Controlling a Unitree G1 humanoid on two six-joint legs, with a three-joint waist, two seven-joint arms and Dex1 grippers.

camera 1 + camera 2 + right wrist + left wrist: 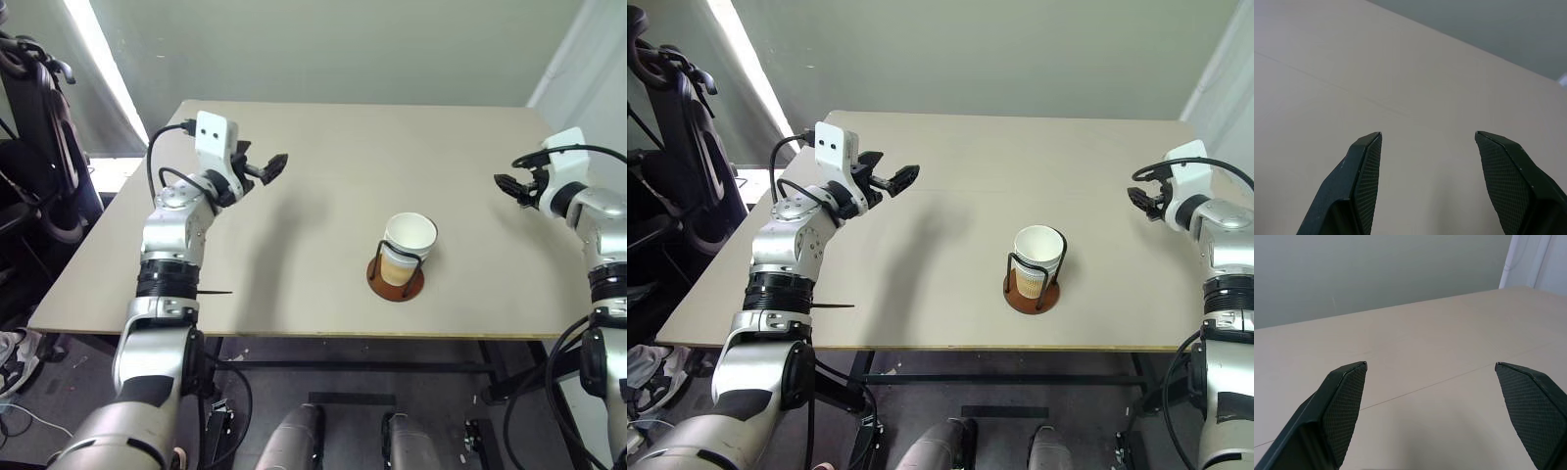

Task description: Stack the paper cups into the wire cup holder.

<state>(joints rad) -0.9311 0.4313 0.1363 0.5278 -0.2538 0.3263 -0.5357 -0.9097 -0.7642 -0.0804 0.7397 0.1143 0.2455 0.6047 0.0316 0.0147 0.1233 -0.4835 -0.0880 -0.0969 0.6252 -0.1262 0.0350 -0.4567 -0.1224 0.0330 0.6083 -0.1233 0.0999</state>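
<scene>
The paper cups (409, 242) stand nested in the wire cup holder (396, 277), a reddish-brown disc with black wire loops, near the table's front edge, right of centre. The topmost cup is white outside and sits upright. My left gripper (270, 166) hovers open above the table's left part, well away from the holder, pointing right. My right gripper (509, 185) is open over the table's right edge, also apart from the holder. In both wrist views the fingers (1344, 396) (1365, 169) stand wide apart with nothing between them.
The beige table (323, 186) has a thin seam line across it. A dark chair and equipment (34, 147) stand off the table's left side. A grey wall rises behind the table's far edge.
</scene>
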